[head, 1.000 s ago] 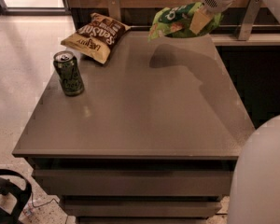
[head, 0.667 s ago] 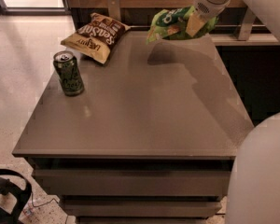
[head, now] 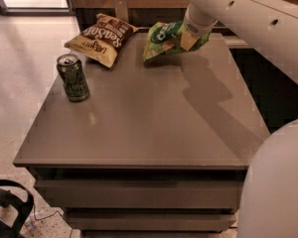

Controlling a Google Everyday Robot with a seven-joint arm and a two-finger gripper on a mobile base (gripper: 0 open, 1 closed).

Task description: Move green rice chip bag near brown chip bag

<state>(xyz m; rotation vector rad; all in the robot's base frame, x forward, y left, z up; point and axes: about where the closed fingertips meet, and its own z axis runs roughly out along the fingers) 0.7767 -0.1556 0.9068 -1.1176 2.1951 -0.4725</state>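
Note:
The green rice chip bag hangs in my gripper at the back of the table, just above the top, its lower corner close to the surface. The gripper is shut on the bag's right end. The brown chip bag lies flat at the back left of the table, a short gap to the left of the green bag. My white arm comes in from the upper right.
A dark green drink can stands upright on the left side of the grey table. A wooden wall and a dark ledge run behind the table. My robot's white body fills the lower right. A black object lies on the floor at lower left.
My gripper has carried the green bag left and downward, toward the brown bag. The brown bag and the can have not moved.

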